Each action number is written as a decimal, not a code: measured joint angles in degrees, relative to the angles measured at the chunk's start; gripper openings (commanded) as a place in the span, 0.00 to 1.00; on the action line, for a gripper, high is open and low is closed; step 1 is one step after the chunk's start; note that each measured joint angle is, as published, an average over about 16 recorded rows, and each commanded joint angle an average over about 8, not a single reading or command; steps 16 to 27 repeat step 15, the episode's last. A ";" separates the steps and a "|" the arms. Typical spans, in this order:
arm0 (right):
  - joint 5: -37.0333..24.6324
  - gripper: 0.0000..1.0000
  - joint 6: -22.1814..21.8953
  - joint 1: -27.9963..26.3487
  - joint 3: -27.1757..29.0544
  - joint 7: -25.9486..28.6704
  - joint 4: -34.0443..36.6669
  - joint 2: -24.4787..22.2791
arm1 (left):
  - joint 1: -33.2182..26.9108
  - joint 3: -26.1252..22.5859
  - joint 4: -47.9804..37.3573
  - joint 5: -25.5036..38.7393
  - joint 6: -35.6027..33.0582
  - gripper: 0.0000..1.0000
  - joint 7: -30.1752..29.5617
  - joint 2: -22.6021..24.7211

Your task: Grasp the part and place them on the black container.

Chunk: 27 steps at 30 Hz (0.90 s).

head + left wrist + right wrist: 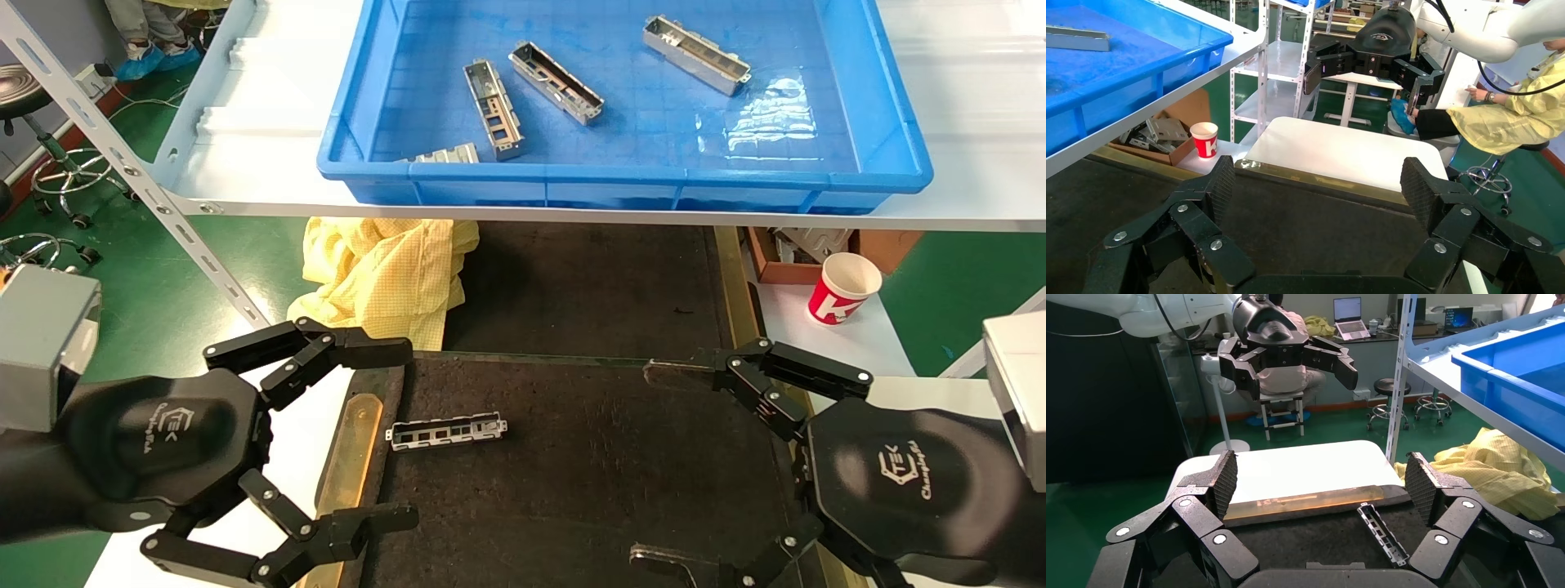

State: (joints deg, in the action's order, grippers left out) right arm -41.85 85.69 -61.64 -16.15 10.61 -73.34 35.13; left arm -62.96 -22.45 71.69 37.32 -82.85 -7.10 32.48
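Observation:
One silver-grey part [446, 431] [1382, 533] lies flat on the black container [588, 482] [1309, 539] [1291, 226], near its left brass strip. Several more parts [556, 82] rest in the blue bin [621, 175] on the shelf above. My left gripper [391, 437] [1318, 187] hangs open over the container's left edge, just left of the lying part, holding nothing. At the container's right edge my right gripper [654, 465] [1321, 481] is open too, nothing between its fingers.
A white shelf [245, 204] with a slanted grey post [122, 163] overhangs the back. Yellow cloth [384, 273] lies behind the container's left corner. A red-and-white paper cup [844, 287] and a cardboard box [776, 253] stand at the right.

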 measured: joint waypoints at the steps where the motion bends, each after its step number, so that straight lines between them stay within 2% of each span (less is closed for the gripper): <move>1: 0.00 1.00 0.00 0.00 0.00 0.00 0.00 0.00 | 0.00 0.00 0.00 0.00 0.00 1.00 0.00 0.00; 27: 0.00 1.00 0.00 0.00 0.00 0.00 0.00 0.00 | 0.00 0.00 0.00 0.00 0.00 1.00 0.00 0.00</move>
